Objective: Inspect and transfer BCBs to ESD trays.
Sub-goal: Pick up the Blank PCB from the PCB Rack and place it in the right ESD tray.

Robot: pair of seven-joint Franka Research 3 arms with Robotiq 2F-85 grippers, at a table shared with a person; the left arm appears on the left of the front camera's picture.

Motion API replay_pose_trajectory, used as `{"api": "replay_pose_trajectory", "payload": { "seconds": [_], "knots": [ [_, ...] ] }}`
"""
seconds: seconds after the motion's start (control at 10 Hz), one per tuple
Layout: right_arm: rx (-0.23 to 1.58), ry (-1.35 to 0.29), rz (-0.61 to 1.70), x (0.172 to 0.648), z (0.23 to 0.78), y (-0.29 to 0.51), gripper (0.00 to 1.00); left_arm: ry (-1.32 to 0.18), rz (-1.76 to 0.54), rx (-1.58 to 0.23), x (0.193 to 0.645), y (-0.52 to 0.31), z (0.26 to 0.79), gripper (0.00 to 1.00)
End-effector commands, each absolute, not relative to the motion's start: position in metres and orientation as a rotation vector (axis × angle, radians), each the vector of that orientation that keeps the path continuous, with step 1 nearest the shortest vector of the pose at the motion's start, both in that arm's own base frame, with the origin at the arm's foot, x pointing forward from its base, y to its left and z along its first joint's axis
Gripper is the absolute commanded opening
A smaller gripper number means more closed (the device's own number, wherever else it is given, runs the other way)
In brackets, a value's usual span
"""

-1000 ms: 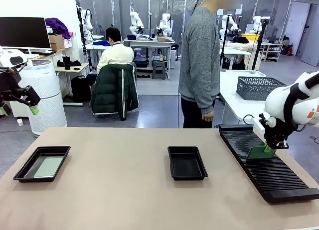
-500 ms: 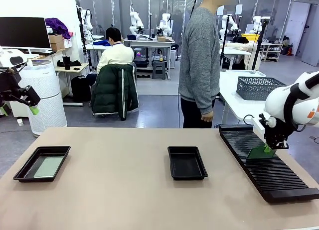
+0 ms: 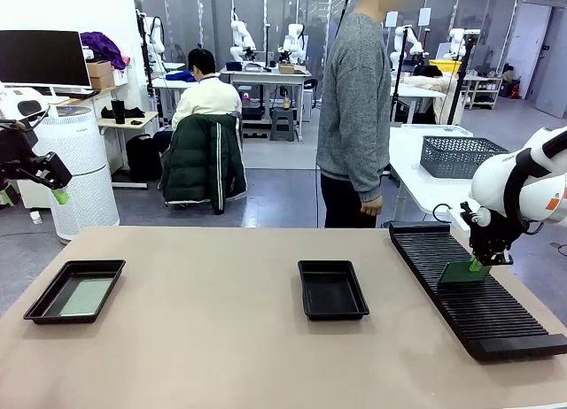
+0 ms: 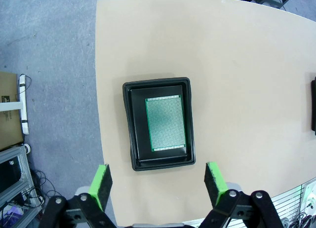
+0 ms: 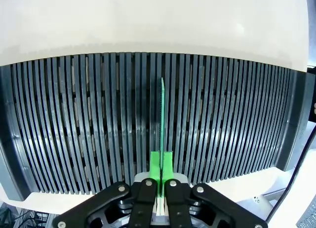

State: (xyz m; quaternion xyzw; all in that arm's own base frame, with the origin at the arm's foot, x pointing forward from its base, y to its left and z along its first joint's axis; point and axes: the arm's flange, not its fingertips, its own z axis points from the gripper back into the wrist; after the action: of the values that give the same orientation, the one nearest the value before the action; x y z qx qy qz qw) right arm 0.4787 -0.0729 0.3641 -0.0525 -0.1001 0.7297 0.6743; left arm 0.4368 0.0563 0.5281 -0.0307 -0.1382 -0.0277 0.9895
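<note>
Beige table (image 3: 204, 338) out front, a person in a grey sweater (image 3: 354, 99) standing at its far side. Left tray (image 3: 97, 266) (image 4: 129, 124) first: one flat BCB (image 3: 86, 296) (image 4: 166, 124) lies face up on its floor, long axis in line with the tray's own long sides, slightly toward one side. Middle tray (image 3: 332, 265) shows bare black floor. Over to the slotted rack (image 3: 478, 312) (image 5: 74, 114) at the right edge: the right gripper (image 3: 478, 266) (image 5: 160, 161) is clamped on the held BCB (image 3: 461, 273) (image 5: 162, 114), which stands on edge. It shows knife-thin in the wrist view, running parallel to the slots. Left gripper (image 3: 33, 195) (image 4: 158, 181) hangs high off the table's left end, pads wide apart, looking down on the left tray.
</note>
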Motion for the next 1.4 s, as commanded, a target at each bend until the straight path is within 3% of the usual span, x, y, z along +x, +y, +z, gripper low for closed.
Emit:
{"api": "replay_pose_trajectory", "payload": {
  "seconds": [0.0,0.7,1.3],
  "knots": [
    [-0.118,-0.225,1.642,0.479,0.364,-0.073,0.02,-0.282,-0.055,-0.059,0.435,0.056,0.527,1.00],
    [-0.149,-0.168,1.601,0.472,0.437,-0.073,0.02,-0.282,-0.055,-0.059,0.435,0.056,0.527,1.00],
    [-0.078,-0.089,1.529,0.445,0.547,-0.072,0.02,-0.282,-0.055,-0.059,0.435,0.056,0.527,1.00]
  ]
}}
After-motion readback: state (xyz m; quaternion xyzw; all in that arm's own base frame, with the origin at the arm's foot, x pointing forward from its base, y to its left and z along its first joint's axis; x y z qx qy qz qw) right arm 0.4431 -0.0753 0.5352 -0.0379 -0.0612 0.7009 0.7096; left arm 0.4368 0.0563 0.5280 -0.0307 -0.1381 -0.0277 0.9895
